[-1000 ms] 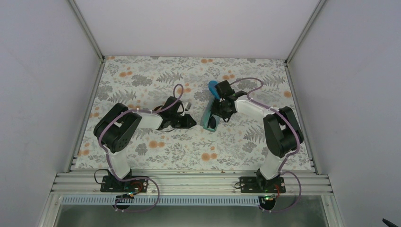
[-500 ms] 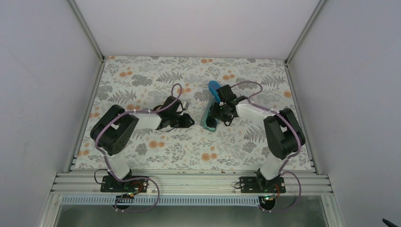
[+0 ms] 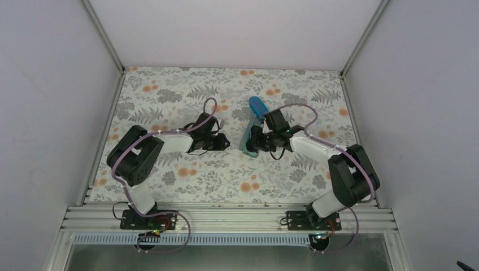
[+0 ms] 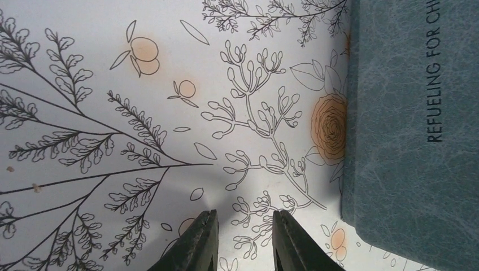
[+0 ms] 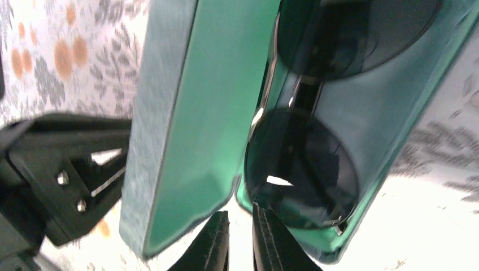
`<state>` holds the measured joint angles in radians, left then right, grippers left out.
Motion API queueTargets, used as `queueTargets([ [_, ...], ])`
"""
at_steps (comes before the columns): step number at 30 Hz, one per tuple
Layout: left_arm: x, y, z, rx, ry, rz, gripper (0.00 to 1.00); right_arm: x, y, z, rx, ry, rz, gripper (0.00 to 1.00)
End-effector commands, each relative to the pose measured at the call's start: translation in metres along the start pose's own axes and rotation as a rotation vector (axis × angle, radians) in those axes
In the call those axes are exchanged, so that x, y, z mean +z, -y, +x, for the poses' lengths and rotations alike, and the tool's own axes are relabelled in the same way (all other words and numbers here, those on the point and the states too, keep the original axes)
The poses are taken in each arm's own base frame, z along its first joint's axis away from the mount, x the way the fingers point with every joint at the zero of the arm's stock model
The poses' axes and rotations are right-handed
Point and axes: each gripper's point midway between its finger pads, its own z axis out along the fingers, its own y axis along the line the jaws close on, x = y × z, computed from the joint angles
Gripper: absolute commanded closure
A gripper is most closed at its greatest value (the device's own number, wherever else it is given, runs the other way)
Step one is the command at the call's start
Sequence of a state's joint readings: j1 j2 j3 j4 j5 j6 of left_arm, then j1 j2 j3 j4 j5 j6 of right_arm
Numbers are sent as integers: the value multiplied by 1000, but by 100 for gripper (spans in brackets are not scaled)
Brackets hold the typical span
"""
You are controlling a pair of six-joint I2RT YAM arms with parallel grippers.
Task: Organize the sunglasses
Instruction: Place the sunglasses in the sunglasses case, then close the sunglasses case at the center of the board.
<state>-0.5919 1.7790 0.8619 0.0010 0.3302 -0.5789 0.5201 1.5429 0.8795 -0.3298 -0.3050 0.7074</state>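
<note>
Where the grey case (image 5: pixel 169 113) lies open near the middle of the table (image 3: pixel 169 90), the black sunglasses (image 5: pixel 305 164) rest inside its green-lined tray, lenses up and stacked along the tray's length. The lid stands raised to the left of the tray. The right gripper (image 5: pixel 240 217) sits at the near end of the case, just below the hinge. Its fingers are drawn almost together with only a thin slit between them, and nothing shows in that slit. On the far side of the lid is the left gripper (image 4: pixel 244 215), low over the cloth beside the case's printed outer face. Its fingers are a narrow way apart and hold nothing. A blue case (image 3: pixel 257 105) lies just behind the grey one, towards the back of the table.
</note>
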Motion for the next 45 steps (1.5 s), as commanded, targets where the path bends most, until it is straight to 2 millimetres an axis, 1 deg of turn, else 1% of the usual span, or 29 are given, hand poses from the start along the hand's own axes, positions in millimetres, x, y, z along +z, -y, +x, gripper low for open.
queueTargets([
  [1,-6,4,-9,19,25,-4,75,2,-16,31,-49,-83,-70,87],
  [4,-5,3,-9,16,21,-6,75,8,-17,42,-61,-109,-63,89],
  [9,-4,3,-8,15,18,-7,74,21,-7,44,-43,-122,-11,92],
  [13,-5,2,-7,16,13,-12,75,26,-1,39,-27,-110,38,92],
  [17,-6,2,-7,16,15,-12,75,28,-1,35,-25,-102,45,92],
  [22,-7,5,-10,17,22,-7,74,28,0,26,-15,-63,69,93],
  [26,-8,8,-14,23,28,-4,75,30,-1,22,-9,-59,71,94],
  [28,-9,8,-17,24,34,-8,75,29,-5,23,-20,-65,48,94],
  [30,-12,9,-24,27,48,-7,74,23,-14,25,-45,-64,-2,93],
  [32,-16,13,-34,28,72,-4,74,12,-21,24,-67,-35,-41,91],
  [33,-18,15,-40,30,86,-2,74,3,-24,20,-71,-6,-53,90],
  [34,-20,16,-46,30,98,1,73,-3,-22,14,-65,27,-43,89],
  [35,-21,19,-52,32,110,7,71,-8,-17,10,-51,54,-24,89],
  [36,-22,22,-56,35,118,13,70,-13,-5,3,-22,86,15,88],
  [39,-20,30,-66,39,124,35,67,-22,39,-10,81,150,161,88],
  [41,-17,34,-70,39,121,50,66,-27,70,-14,139,178,264,89],
  [43,-14,38,-72,38,116,67,63,-28,97,-13,175,192,339,88],
  [45,-11,43,-73,39,110,96,62,-25,110,-13,174,191,364,85],
])
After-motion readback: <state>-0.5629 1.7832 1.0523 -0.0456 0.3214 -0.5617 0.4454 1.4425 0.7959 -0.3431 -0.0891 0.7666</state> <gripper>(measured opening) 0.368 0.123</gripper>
